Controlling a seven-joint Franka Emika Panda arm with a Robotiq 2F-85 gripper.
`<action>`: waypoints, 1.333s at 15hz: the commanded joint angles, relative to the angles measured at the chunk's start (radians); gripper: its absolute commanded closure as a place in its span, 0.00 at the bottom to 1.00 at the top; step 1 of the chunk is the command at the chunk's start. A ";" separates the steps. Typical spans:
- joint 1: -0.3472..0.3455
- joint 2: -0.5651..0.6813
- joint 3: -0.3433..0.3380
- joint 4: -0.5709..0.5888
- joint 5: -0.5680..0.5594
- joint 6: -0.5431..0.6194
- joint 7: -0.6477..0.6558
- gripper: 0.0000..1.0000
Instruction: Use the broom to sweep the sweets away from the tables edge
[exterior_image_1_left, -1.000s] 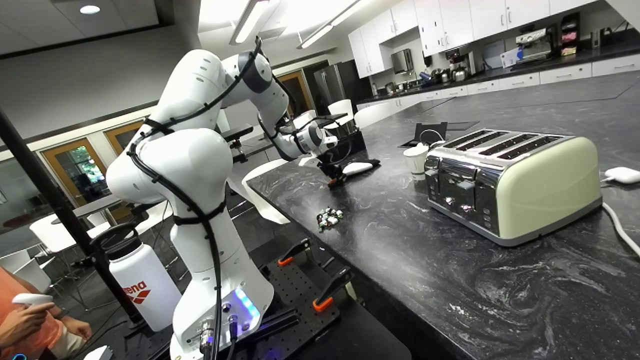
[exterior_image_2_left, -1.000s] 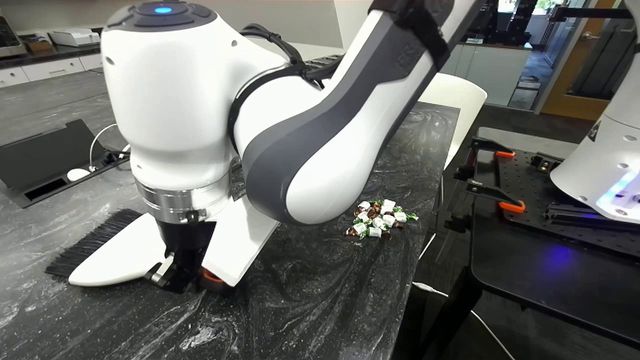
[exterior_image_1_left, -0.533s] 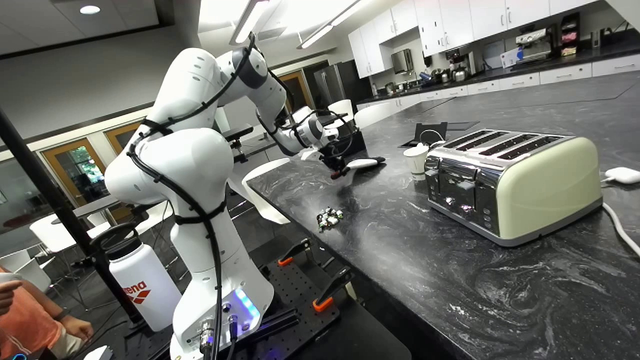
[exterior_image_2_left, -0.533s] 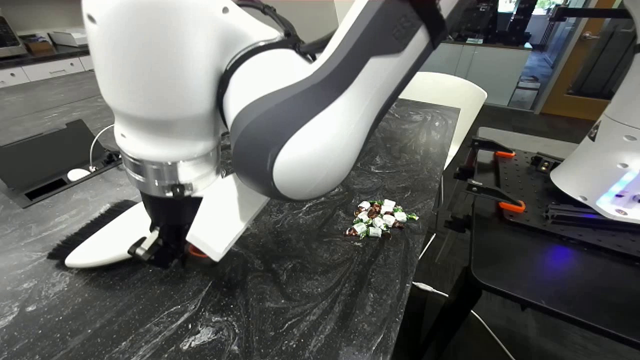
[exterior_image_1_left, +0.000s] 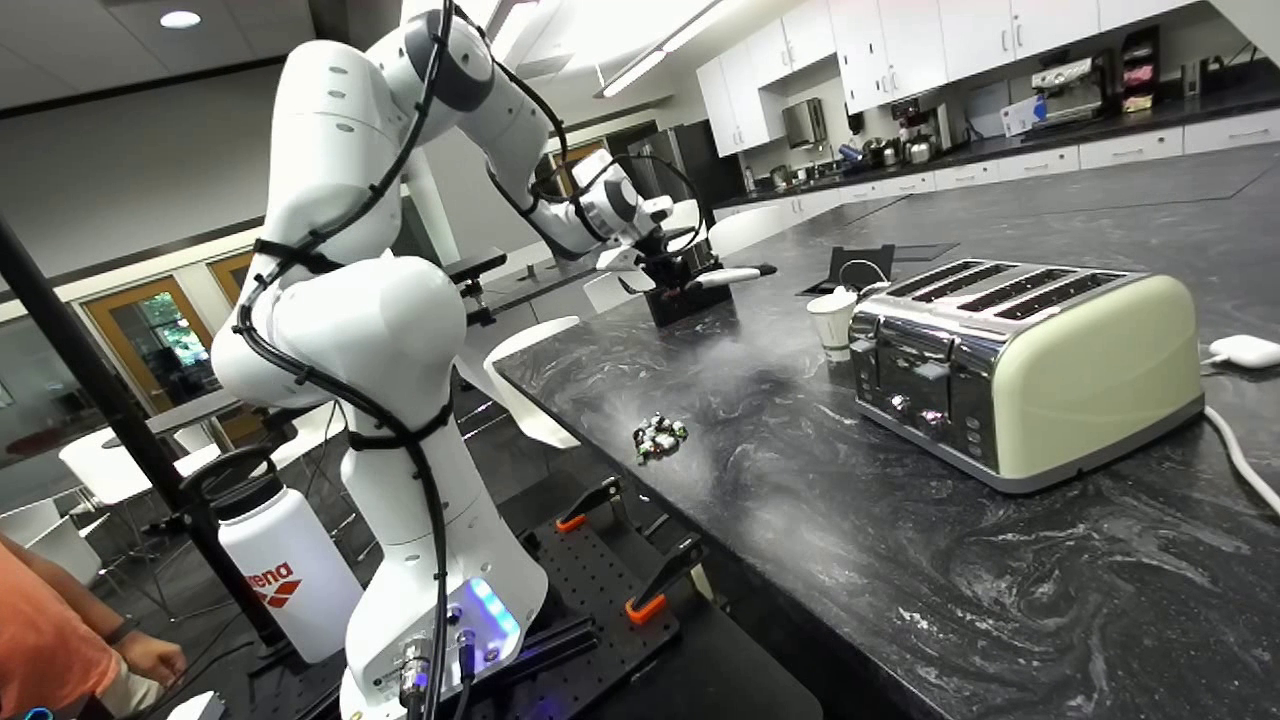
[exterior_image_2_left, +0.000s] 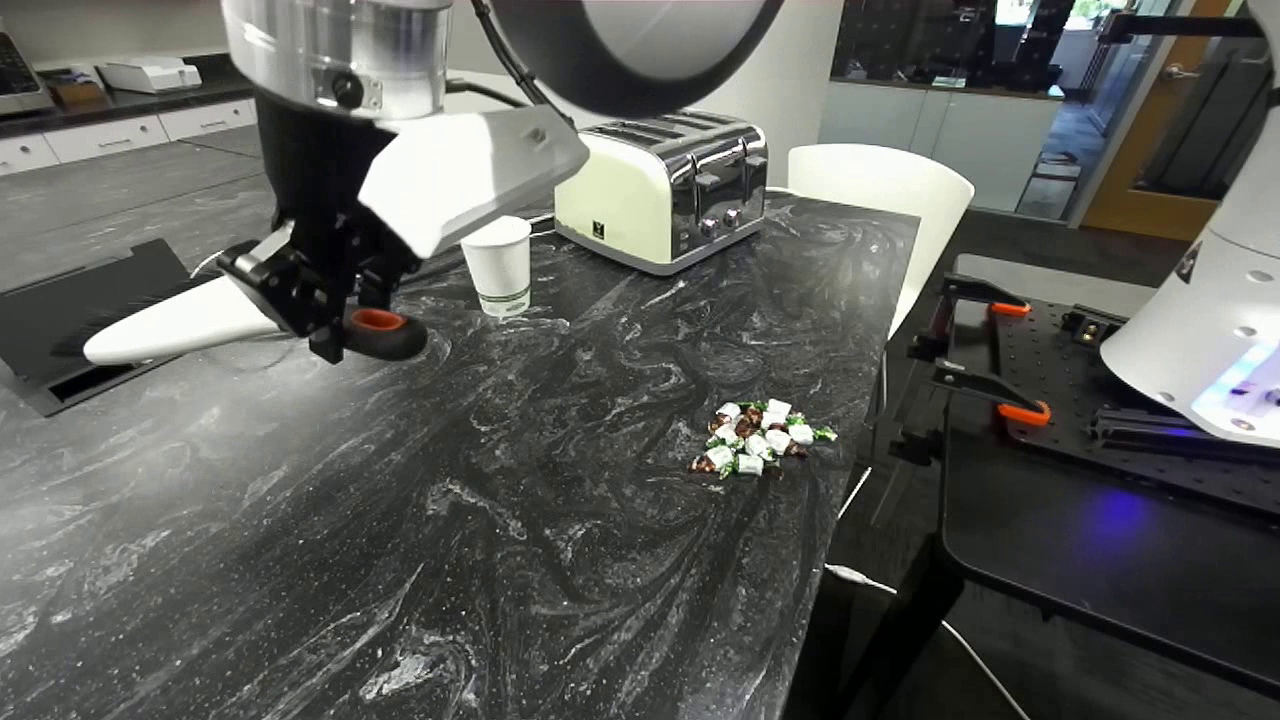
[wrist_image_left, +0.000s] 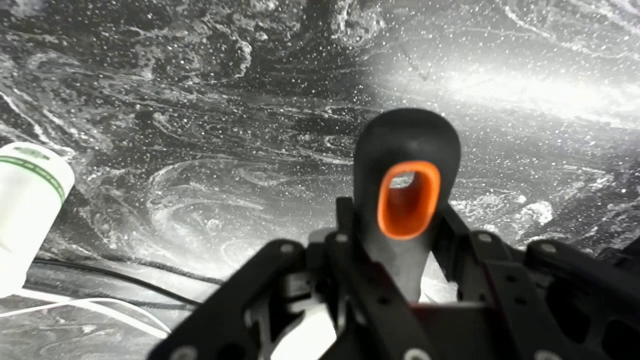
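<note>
Broom (exterior_image_2_left: 190, 322) up in the jaws, sweets (exterior_image_2_left: 755, 440) lying near the edge

I've got the jaws clenched around the broom's black handle (wrist_image_left: 407, 132); from the wrist view I see its rounded end poking out past them, an orange-rimmed hole (wrist_image_left: 409, 205) turned toward my camera. Going by both exterior views, the broom is clear of the worktop (exterior_image_2_left: 480, 600) and close to level, its handle end nearer the sweets than its white head is. In an exterior view the bristles (exterior_image_1_left: 766, 270) show only as a small dark tip, and a black box (exterior_image_1_left: 700, 308) sits behind the jaws.

The sweets lie in one loose heap on the worktop, white, green and brown wrappers together, near the rim on the side of my arm's base (exterior_image_1_left: 395, 615). Broom and heap are well apart.

Farther along, a cream-and-chrome toaster (exterior_image_2_left: 620, 195) stands with a green-banded white paper cup (exterior_image_2_left: 500, 262) near it; both exterior views show the pair. The wrist view catches the cup too, cut off at the left border, with a black cable (wrist_image_left: 127, 278) and white cables (wrist_image_left: 55, 298) near it. I also have in view a black lidded fitting (exterior_image_2_left: 150, 270) set in the worktop, a white chair (exterior_image_2_left: 880, 185) past its edge, and a white bottle (exterior_image_1_left: 290, 570) with a dark cap beside the arm's base.
</note>
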 joint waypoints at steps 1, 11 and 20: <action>-0.074 -0.189 0.083 -0.184 0.005 -0.031 -0.113 0.86; -0.329 -0.403 0.399 -0.393 0.208 -0.056 -0.535 0.61; -0.346 -0.399 0.394 -0.413 0.071 -0.065 -0.692 0.86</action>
